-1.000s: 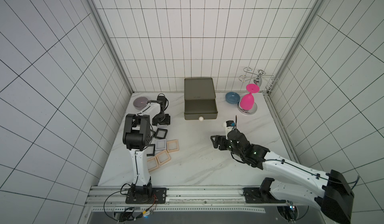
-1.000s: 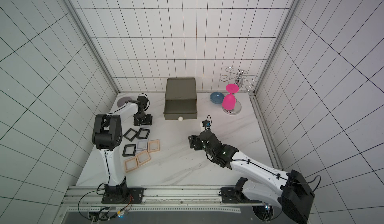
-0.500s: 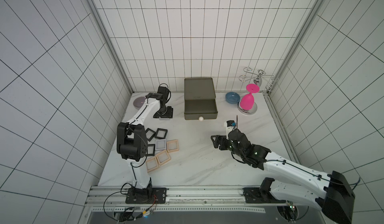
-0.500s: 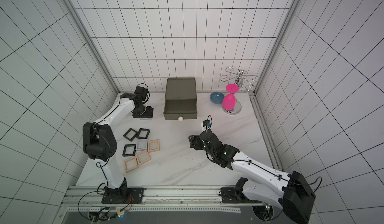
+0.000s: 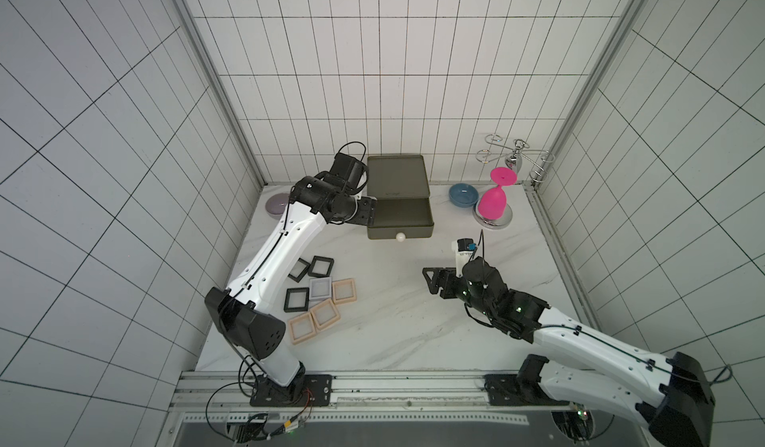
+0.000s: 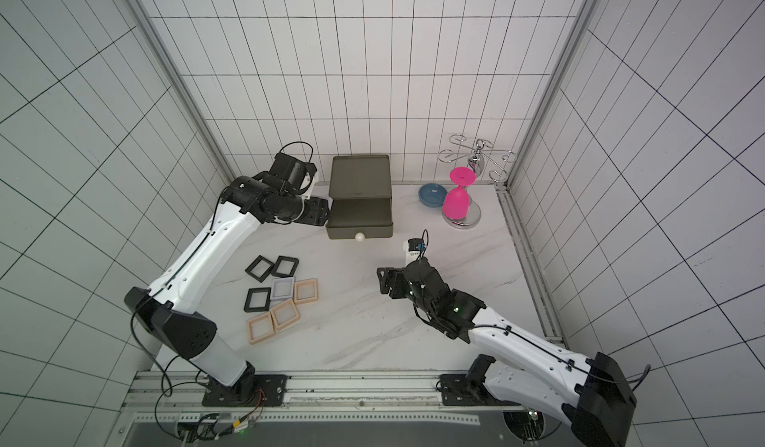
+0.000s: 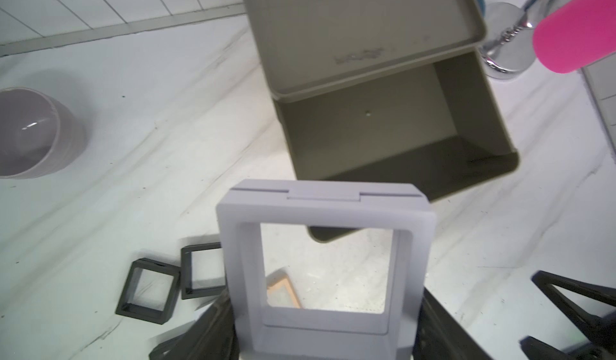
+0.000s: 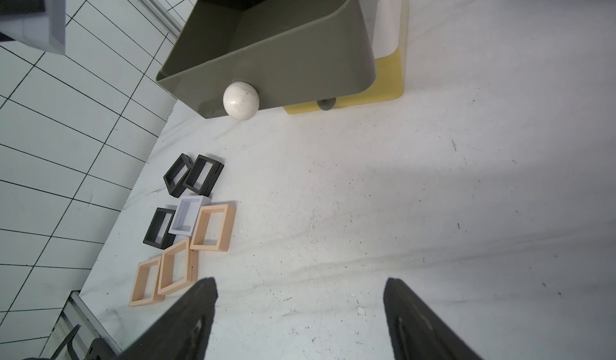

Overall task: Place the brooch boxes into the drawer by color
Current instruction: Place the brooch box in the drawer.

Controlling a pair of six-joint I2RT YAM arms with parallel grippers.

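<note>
The drawer (image 5: pixel 397 176) looks like matt olive plastic, its knob (image 8: pixel 240 100) glossy and marbled; the table (image 5: pixel 393 333) is smooth veined marble-look, the rack (image 5: pixel 513 160) polished chrome

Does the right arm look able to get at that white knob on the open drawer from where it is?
Probably yes. The right claw is open and empty, and only bare table lies between it and the white knob, which faces it.
</note>
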